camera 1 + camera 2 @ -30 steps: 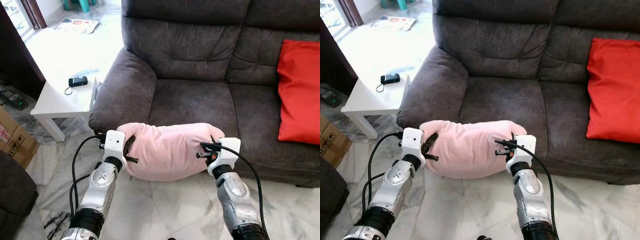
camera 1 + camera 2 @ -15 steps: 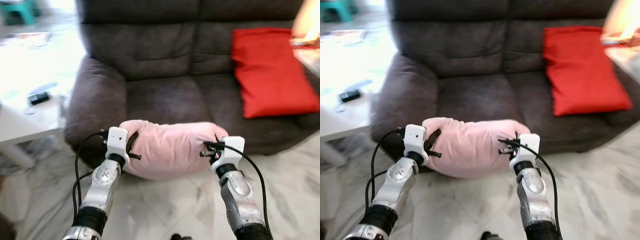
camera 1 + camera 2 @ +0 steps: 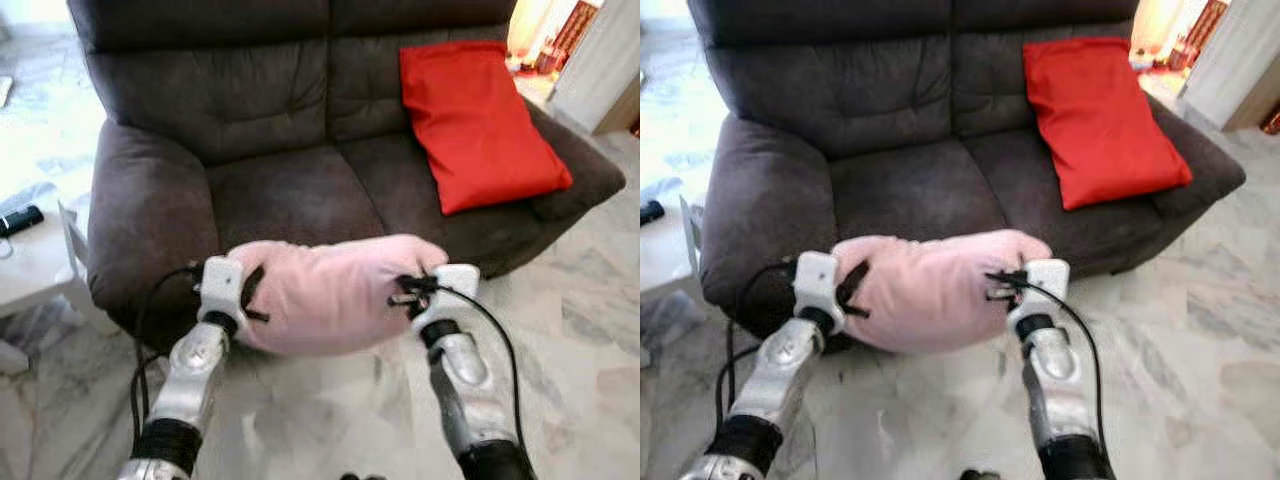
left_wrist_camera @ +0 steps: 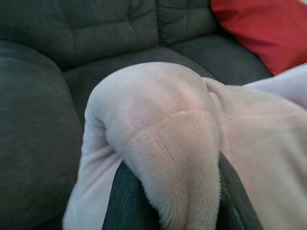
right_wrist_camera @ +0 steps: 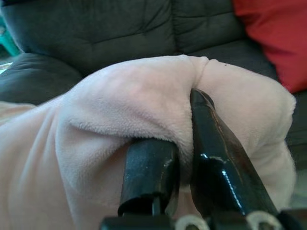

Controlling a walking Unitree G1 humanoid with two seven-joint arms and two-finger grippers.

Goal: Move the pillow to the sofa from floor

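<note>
Holding pillow (image 3: 335, 295): soft pink plush, oblong, sagging, frame centre | left pincer (image 3: 249, 295) clamped on one end | right pincer (image 3: 409, 292) clamped on the other | grey sofa (image 3: 270, 190) behind

The pillow (image 3: 335, 295), soft pink and plush, hangs off the floor, stretched sideways and sagging a little in the middle, its two ends bunched where they are pinched. It sits just in front of the sofa's (image 3: 270, 195) near edge, a dark grey couch with a wide padded arm at the left.
</note>
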